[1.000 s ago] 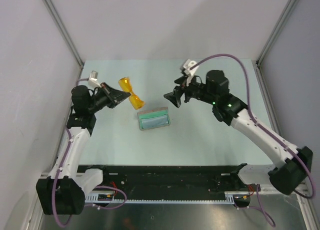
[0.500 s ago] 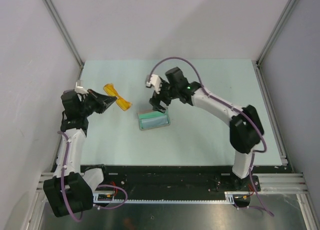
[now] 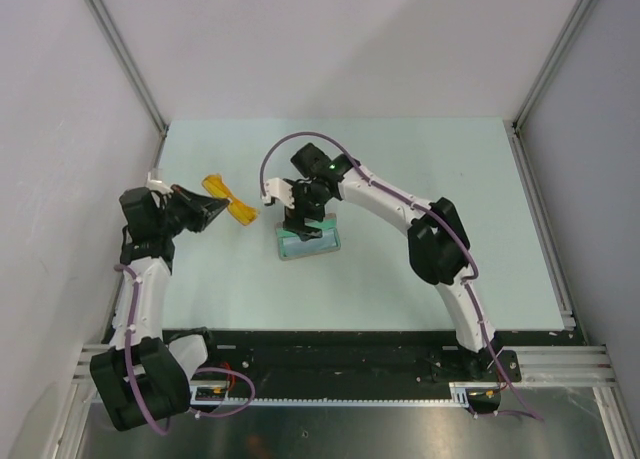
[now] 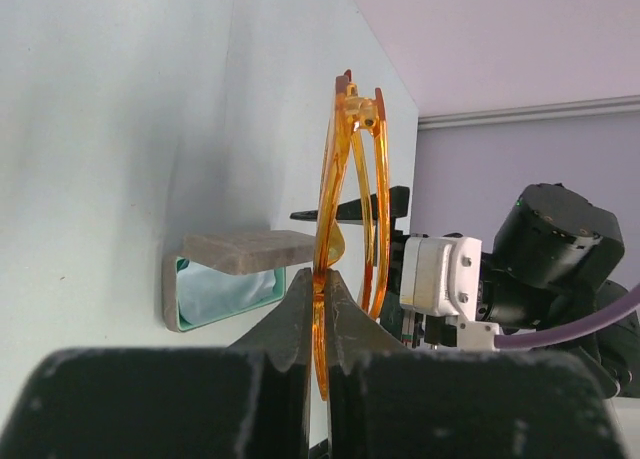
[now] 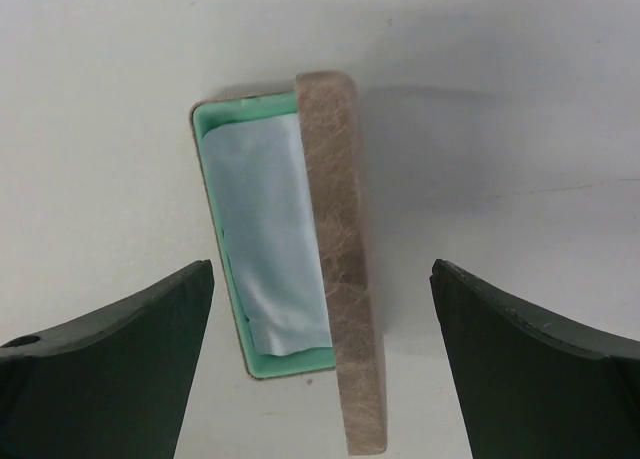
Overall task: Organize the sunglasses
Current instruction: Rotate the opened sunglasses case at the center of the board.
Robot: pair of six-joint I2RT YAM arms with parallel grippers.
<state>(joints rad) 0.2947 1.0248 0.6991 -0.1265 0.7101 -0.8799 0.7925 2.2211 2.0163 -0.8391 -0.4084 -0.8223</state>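
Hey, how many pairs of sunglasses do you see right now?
1. The sunglasses are pinched in the left gripper, left of the open case, which shows only a blue cloth inside.

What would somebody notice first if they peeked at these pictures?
The bright orange sunglasses pop out first, pinched in the left gripper over the left side of the table. Next comes the open case in the middle of the table, with a pale blue cloth lying inside. The right gripper hangs wide open right above it.
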